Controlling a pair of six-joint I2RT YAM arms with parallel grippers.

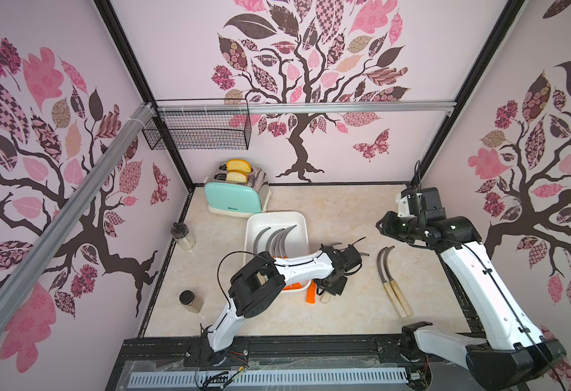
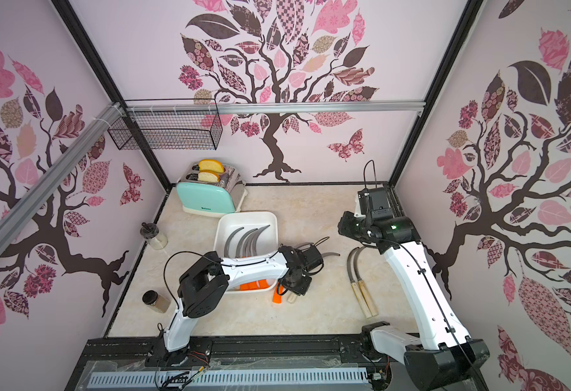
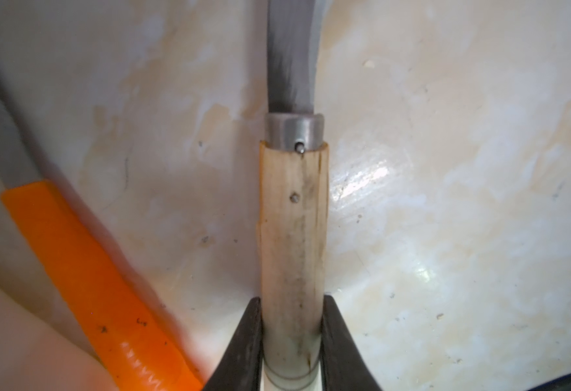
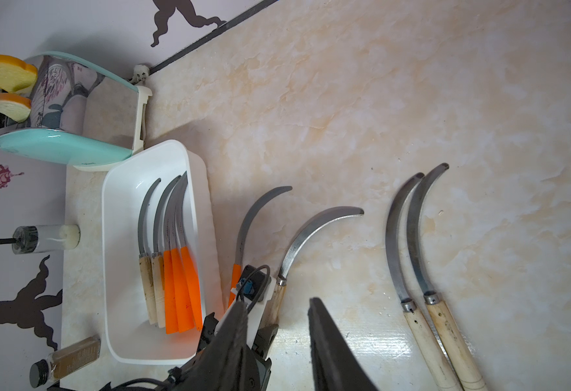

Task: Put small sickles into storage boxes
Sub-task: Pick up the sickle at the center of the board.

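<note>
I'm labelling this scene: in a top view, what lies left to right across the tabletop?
Brown-filled jar, white tray, orange-handled sickle beside it, wooden-handled sickle in the left gripper, two wooden-handled sickles lying together.

A mint toaster (image 1: 233, 198) with two bread slices (image 1: 238, 166) stood at the back of the bench (image 1: 345, 210). A pale jar (image 1: 183, 237) and a brown jar (image 1: 191, 302) stood leftward, and a wire basket (image 1: 197, 130) hung above.

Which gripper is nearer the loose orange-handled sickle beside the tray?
Left. The left gripper is right beside the orange-handled sickle, shut on a wooden-handled sickle lying next to it. The right gripper hangs open, raised and well away.
</note>
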